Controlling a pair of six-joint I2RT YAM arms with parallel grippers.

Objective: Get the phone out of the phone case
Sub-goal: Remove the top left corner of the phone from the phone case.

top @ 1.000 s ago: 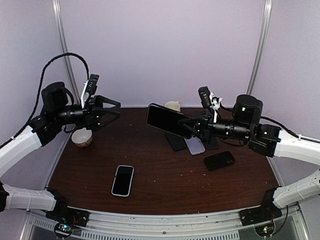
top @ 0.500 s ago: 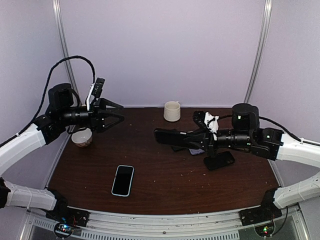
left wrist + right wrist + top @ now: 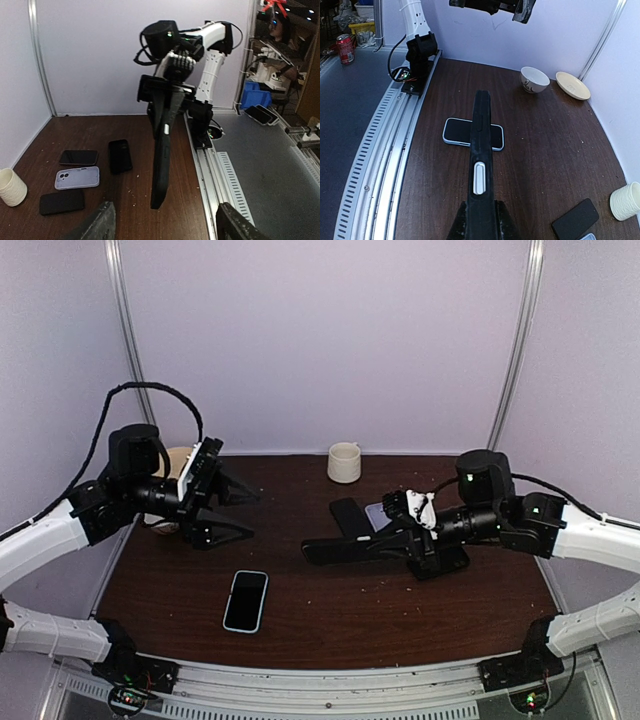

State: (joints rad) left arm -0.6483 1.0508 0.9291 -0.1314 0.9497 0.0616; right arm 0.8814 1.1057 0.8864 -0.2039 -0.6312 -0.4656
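- The left gripper (image 3: 240,515) hangs over the left side of the table (image 3: 330,635) with its fingers spread wide, holding nothing. It points at the free end of the cased phone. If it closes off-centre on that thin edge, I'd expect it to knock the thing sideways rather than catch it.
- Nearer the front, between the two arms, a blue-edged phone (image 3: 246,600) lies flat, screen up. Anything dropped could land on it.
- The cased phone (image 3: 345,548) is in the air near mid-table, level and turned edge-on, its free end toward the left gripper. It looks black, slim and slick, with one pale side button (image 3: 478,177). From here I cannot tell where the case ends and the phone begins, so finding a lip to peel looks hard.
- The right gripper (image 3: 392,538) is pinched tight on one end of it only. With so much overhang, a pull or twist from the other side could lever it out of that grip, I think.
- On the table nearby lie a pale case (image 3: 77,177) and a dark phone (image 3: 120,156). A fall could scatter them.
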